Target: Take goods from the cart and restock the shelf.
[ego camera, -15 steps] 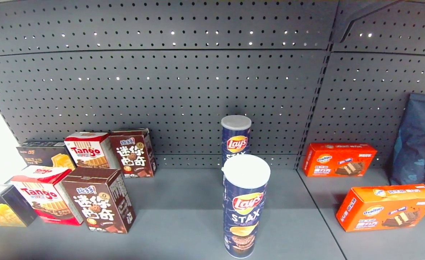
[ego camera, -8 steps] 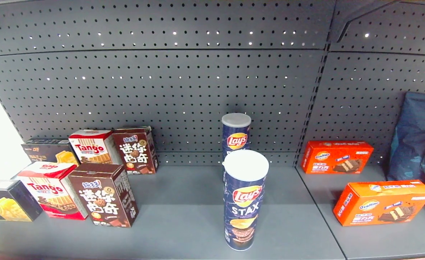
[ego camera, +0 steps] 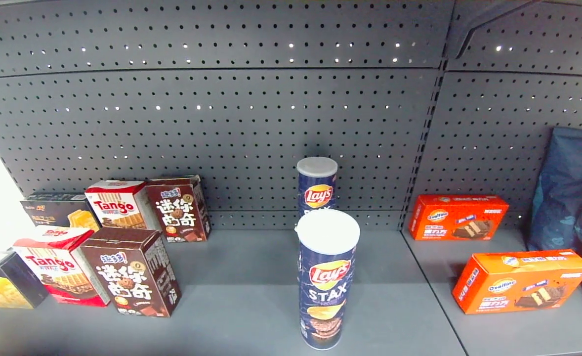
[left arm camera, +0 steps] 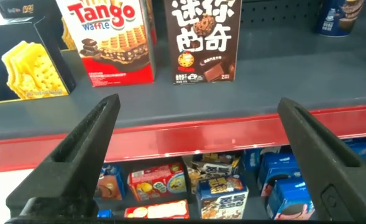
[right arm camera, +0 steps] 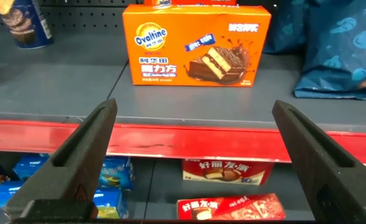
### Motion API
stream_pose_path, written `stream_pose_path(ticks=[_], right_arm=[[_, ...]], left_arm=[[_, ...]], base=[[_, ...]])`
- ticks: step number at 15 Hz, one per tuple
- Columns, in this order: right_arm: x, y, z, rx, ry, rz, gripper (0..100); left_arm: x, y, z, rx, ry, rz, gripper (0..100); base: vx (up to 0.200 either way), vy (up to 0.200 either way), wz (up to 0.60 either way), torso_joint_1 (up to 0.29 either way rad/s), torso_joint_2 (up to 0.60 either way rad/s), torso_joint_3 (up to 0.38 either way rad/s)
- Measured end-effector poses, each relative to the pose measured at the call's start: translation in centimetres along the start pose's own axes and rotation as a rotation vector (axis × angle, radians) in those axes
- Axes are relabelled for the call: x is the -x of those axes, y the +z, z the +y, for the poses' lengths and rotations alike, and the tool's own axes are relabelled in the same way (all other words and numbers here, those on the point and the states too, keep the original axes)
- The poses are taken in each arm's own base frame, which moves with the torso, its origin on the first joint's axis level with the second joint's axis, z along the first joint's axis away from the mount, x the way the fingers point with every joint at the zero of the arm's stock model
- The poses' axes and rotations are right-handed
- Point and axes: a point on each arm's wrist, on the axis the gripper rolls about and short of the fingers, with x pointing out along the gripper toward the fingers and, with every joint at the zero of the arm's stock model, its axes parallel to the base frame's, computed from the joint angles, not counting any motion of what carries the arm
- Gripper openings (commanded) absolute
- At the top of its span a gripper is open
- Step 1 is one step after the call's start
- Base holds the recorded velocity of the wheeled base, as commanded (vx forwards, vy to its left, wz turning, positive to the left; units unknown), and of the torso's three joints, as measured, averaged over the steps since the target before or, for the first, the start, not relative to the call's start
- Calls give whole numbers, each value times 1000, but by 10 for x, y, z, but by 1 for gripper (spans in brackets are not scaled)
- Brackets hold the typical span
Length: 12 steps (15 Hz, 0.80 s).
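Observation:
Two dark blue chip cans stand upright mid-shelf, the front can [ego camera: 326, 279] ahead of the rear can [ego camera: 316, 187] by the pegboard. My left gripper [left arm camera: 198, 106] hangs open and empty before the shelf's red front edge [left arm camera: 189, 137], facing a red-and-white wafer box [left arm camera: 111, 37] and a brown cookie box [left arm camera: 205, 38]. My right gripper [right arm camera: 194, 107] is open and empty too, facing an orange chocolate-wafer box [right arm camera: 195, 45] on the shelf's right section.
Wafer, cookie and black cracker boxes [ego camera: 4, 279] stand in two rows at the shelf's left. A second orange box [ego camera: 458, 217] sits at the back right, dark blue bags [ego camera: 570, 198] at the far right. A lower shelf [left arm camera: 220, 186] holds more packed goods.
The whole head picture has shifted a little, so the camera has moved. The goods on the shelf keep their places.

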Motion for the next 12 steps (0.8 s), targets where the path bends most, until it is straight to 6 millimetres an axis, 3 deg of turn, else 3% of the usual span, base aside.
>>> stream_pose_path(ticks=[2,4,12], right_arm=[[0,0,0,0,0,0,100],[0,0,0,0,0,0,100],[0,0,0,0,0,-1,100]], left_arm=[[0,0,0,0,0,0,100],[0,0,0,0,0,0,100],[0,0,0,5,-1,0,100]], base=[[0,0,0,0,0,0],[-200,0,0,2,0,0],[0,0,0,0,0,0]])
